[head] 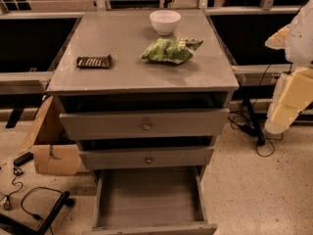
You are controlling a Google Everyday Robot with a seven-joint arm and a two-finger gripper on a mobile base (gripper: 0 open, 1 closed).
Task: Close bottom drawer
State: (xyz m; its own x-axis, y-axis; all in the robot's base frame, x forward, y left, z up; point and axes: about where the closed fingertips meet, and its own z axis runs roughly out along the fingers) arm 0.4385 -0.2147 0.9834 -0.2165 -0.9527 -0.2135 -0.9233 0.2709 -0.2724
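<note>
The bottom drawer [146, 199] of the grey cabinet is pulled far out toward me, showing its plain grey inside. Its slim front [151, 228] lies at the bottom edge of the view, and the knob is not visible. My gripper [286, 104] hangs at the right edge of the view. It is beside the cabinet higher than the cabinet top, well above and to the right of the bottom drawer, and touches nothing.
The top drawer [145, 125] and middle drawer [146, 158] stand slightly open. On the cabinet top [122, 67] are a white bowl [165, 21], a green chip bag [170, 50] and a dark snack bar [94, 61]. A cardboard box [51, 148] and cables [29, 199] lie on the floor at left, and more cables [254, 126] at right.
</note>
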